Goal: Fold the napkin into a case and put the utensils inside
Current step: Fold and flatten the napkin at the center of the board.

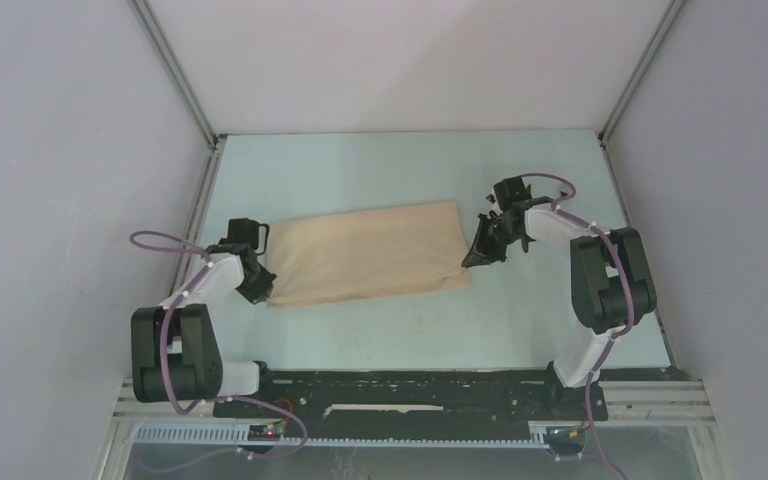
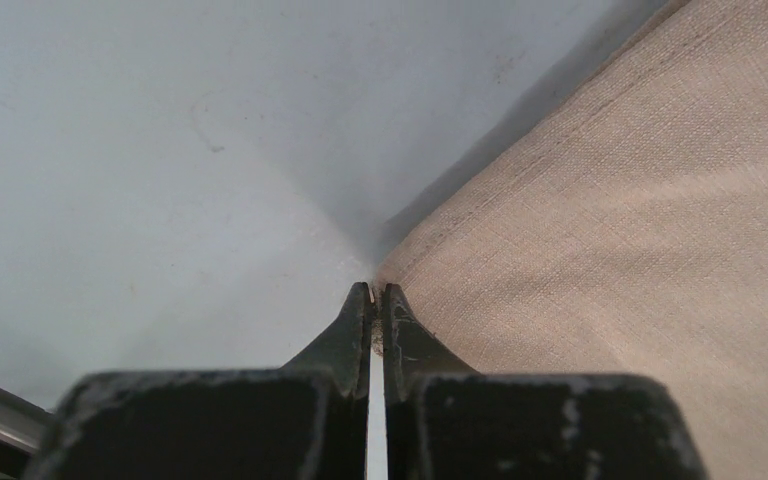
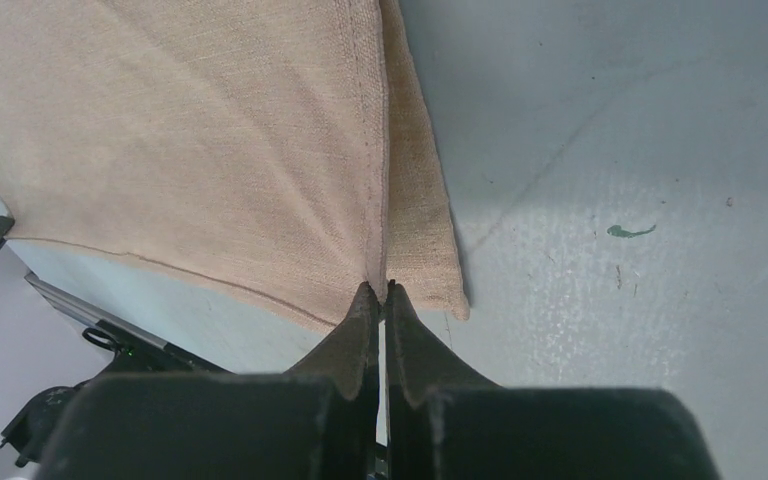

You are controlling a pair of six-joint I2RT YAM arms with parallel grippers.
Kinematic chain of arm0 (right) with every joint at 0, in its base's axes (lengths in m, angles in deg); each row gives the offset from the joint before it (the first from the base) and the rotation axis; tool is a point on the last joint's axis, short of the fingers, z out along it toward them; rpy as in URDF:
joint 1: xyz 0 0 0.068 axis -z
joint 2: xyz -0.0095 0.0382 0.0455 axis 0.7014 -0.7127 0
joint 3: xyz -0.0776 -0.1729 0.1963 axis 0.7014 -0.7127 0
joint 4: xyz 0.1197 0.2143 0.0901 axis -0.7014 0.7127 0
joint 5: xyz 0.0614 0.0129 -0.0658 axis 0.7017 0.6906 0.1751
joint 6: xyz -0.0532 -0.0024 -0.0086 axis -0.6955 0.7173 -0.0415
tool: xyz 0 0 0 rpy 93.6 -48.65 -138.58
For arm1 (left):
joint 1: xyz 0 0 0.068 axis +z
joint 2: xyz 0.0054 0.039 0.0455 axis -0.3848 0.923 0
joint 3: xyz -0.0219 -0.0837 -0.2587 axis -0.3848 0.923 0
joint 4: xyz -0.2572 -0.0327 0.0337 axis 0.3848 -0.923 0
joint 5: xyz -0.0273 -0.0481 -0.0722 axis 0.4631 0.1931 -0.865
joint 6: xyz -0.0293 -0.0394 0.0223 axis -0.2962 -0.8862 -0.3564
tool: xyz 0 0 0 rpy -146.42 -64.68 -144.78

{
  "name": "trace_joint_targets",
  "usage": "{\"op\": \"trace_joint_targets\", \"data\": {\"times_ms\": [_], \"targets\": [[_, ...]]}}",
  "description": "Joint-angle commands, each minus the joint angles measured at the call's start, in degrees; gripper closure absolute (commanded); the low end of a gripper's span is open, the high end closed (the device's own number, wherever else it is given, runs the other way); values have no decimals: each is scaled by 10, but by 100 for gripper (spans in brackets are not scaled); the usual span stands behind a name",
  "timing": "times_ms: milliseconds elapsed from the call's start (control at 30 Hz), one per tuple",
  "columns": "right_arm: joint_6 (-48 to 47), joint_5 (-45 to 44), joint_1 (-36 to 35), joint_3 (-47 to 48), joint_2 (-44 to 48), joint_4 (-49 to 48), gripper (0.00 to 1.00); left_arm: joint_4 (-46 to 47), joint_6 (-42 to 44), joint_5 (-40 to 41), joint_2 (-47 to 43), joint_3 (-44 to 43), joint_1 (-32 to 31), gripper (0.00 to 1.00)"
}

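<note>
The beige-tan napkin (image 1: 365, 255) lies folded over into a wide band across the middle of the table. My left gripper (image 1: 263, 292) is shut on the napkin's near left corner (image 2: 430, 260), pinching the cloth between its fingertips (image 2: 392, 310). At the opposite end my right gripper (image 1: 470, 262) is shut on the napkin's near right corner (image 3: 400, 240), where two layers of cloth meet at a seam. The case has not taken shape and the utensils are out of view.
The pale blue-green table (image 1: 410, 170) is walled by grey panels on three sides. A black mounting rail (image 1: 400, 390) runs along the near edge between the arm bases. A small green mark (image 3: 628, 231) sits on the table to the right of the napkin.
</note>
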Motion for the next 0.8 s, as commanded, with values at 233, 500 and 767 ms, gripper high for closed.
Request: {"op": "trace_joint_targets", "data": {"times_ms": [233, 500, 767], "targets": [[-13, -10, -1, -22, 23, -24, 100, 10, 18, 14, 20, 1, 3, 100], [-12, -15, -2, -36, 9, -34, 100, 11, 16, 15, 23, 13, 3, 100], [-12, -24, 0, -35, 4, -35, 100, 6, 16, 13, 25, 15, 3, 100]]}}
